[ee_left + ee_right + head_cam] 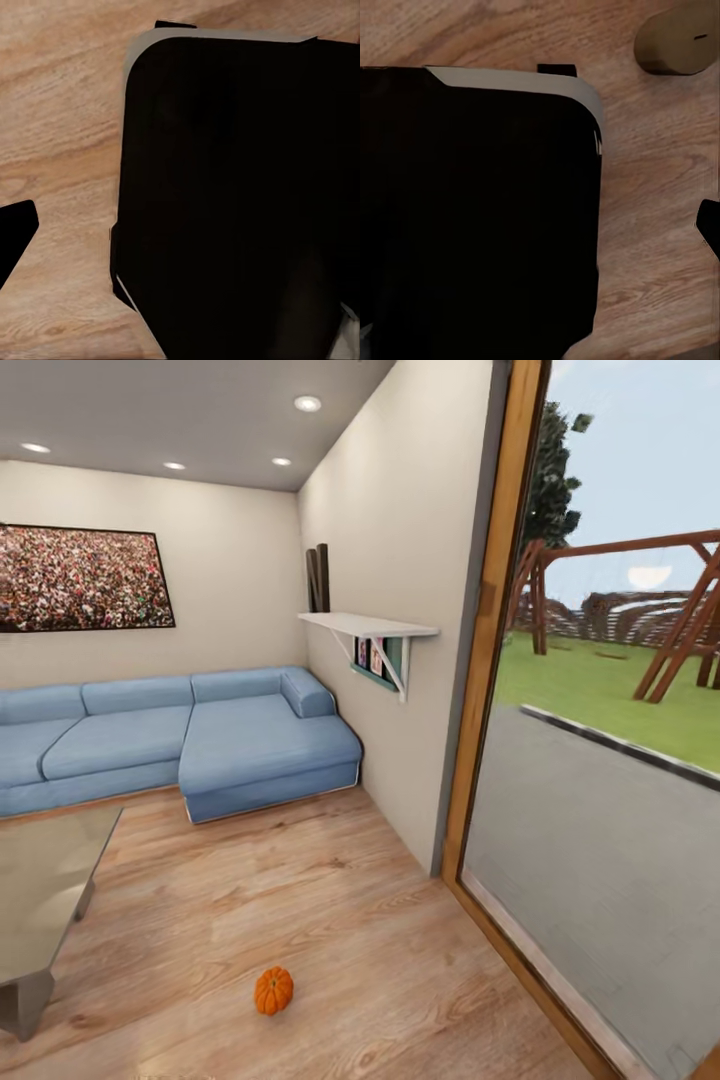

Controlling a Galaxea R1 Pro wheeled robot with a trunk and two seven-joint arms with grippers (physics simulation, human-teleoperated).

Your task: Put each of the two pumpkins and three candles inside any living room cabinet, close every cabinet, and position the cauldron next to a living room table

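Note:
One orange ribbed pumpkin lies on the wood floor in the head view, near the front, to the right of the glass-topped table. A squat tan candle rests on the floor beside my black base in the right wrist view. My left gripper hangs over my base; one dark fingertip shows at the picture's edge. My right gripper hangs likewise, with one fingertip at the edge. Both hold nothing. The cabinet and cauldron are out of view.
A blue corner sofa lines the back wall under a framed picture. A white wall shelf juts from the right wall. A wood-framed glass door on the right looks onto a yard.

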